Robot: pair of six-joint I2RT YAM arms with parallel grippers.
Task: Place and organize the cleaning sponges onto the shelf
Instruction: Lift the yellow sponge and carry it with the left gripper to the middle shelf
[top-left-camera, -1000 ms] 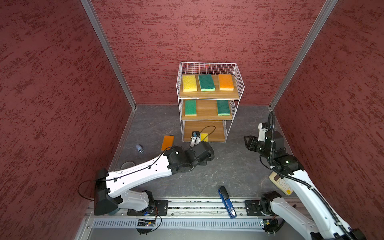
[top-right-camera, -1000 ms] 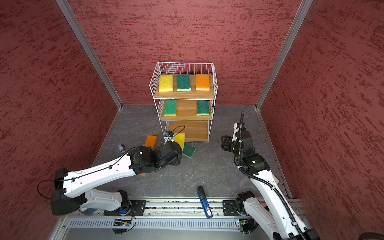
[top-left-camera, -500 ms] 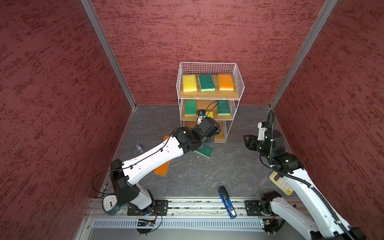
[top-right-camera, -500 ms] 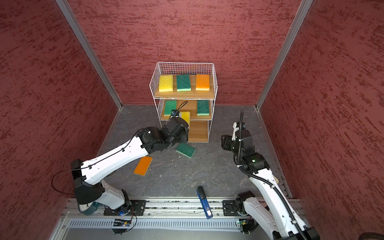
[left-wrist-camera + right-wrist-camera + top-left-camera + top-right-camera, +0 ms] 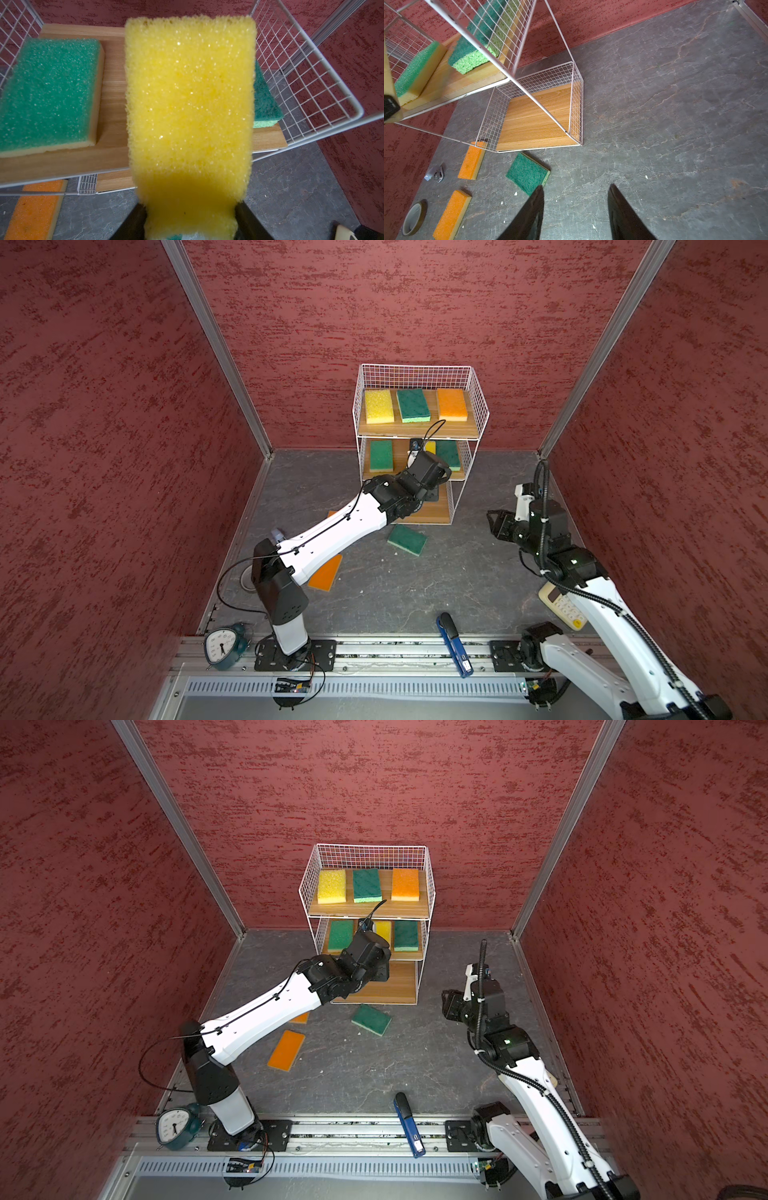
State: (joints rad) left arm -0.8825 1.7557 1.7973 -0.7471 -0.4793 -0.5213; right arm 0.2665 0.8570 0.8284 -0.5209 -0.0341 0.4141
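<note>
- Yellow foam fills the middle of the left wrist view: the held yellow sponge (image 5: 190,99) is pinched at its near end by the left end effector (image 5: 190,218), with dark fingers (image 5: 133,224) pressing in from either side
- That sponge reaches over the middle board of the shelf (image 5: 478,410), between the left green sponge (image 5: 381,455) and the right green sponge (image 5: 449,454); I cannot tell whether it touches the board
- In both top views the shelf stands at the centre of the frame, against the back wall
- Its top tier carries a row of three, left to right: the top yellow sponge (image 5: 378,406), the top green sponge (image 5: 412,405) and the top orange sponge (image 5: 452,404)
- On the grey worktop (image 5: 415,593) the loose green sponge (image 5: 407,539) lies flat, just below the shelf's foot in the frame
- Lower left of it lies the near orange sponge (image 5: 286,1050); the far orange sponge (image 5: 300,1017) shows only a corner from under the left arm
- The right end effector (image 5: 575,207) hangs over the worktop at the right of both top views, well apart from the shelf, its jaws standing apart with nothing between them
</note>
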